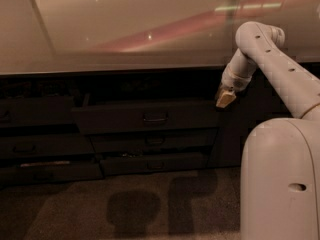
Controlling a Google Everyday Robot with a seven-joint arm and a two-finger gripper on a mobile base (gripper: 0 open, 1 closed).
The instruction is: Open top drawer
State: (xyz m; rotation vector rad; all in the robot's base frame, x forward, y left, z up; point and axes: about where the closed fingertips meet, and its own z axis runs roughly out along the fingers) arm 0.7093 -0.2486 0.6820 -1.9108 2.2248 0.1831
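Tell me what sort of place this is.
Probably a kitchen or office break area: a long pale countertop, stacked dark drawers beneath it, the top drawer pulled partly out. The gripper hangs by that drawer's right end.

Single arm folded at the elbow, gripper hanging down.

The pale arm point(292, 81) rises from the rounded body point(280, 179) at the right edge and slopes up and leftward to a sharp elbow point(257, 36) near the top. From there a short forearm drops to the wrist point(237, 76). The gripper point(226, 98) points down and slightly left, right of the view's centre at mid-height, its tan tip just below the wrist and well apart from the body.
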